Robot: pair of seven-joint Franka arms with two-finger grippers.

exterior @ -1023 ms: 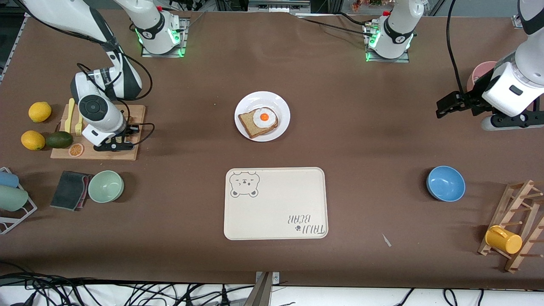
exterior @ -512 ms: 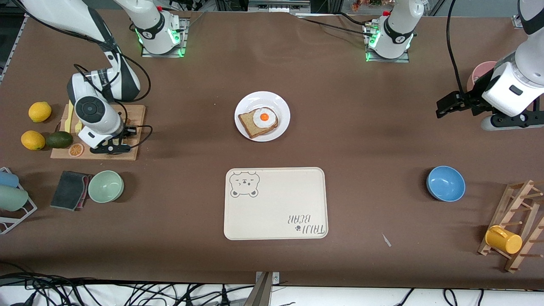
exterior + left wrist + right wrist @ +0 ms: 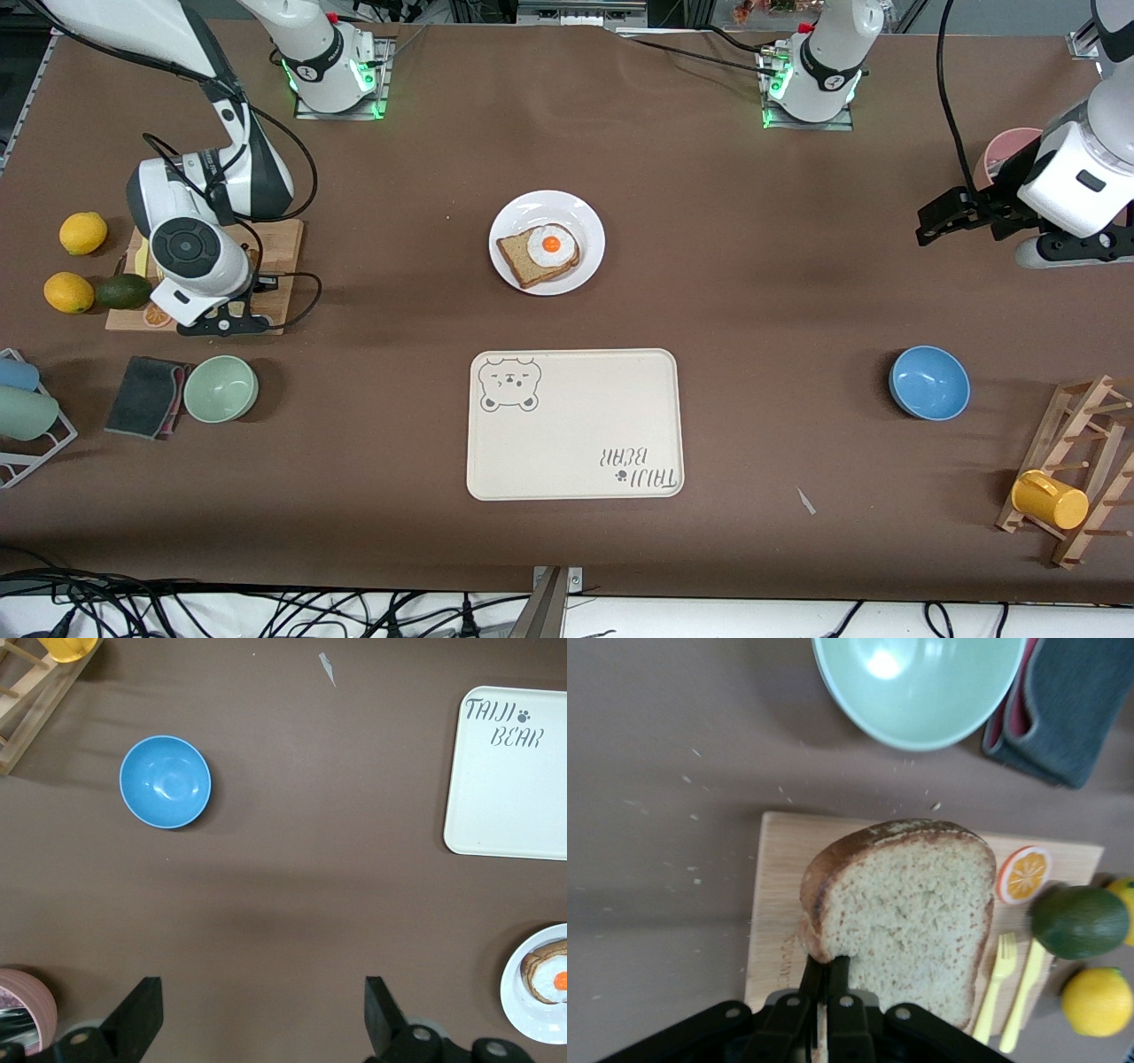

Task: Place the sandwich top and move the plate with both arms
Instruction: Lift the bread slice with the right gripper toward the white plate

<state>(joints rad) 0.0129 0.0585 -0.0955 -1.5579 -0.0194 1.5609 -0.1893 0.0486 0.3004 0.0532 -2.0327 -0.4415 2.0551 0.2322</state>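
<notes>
The sandwich top [image 3: 908, 908], a speckled light-brown slice with a darker crust, is pinched at its crust edge by my right gripper [image 3: 828, 973] over the wooden board [image 3: 775, 895]. In the front view the right gripper [image 3: 221, 324] is over that board [image 3: 279, 244] and the arm hides the slice. The white plate [image 3: 586, 213] sits mid-table and bears a bread slice with a fried egg [image 3: 540, 252]. It also shows in the left wrist view [image 3: 518, 997]. My left gripper [image 3: 941, 217] is open and empty over bare table at the left arm's end; its fingers [image 3: 142, 1014] stand wide apart.
A cream bear tray [image 3: 574, 424] lies nearer the front camera than the plate. A green bowl [image 3: 221, 388] and grey cloth [image 3: 146, 396] lie by the board, with two lemons [image 3: 82, 233], an avocado [image 3: 122, 291] and an orange slice. A blue bowl [image 3: 928, 382], pink cup [image 3: 1001, 151] and a rack with a yellow mug [image 3: 1050, 499] stand at the left arm's end.
My right arm's wrist and gripper have shifted a little toward the front camera and the right arm's end, over the board. My left gripper has hardly moved.
</notes>
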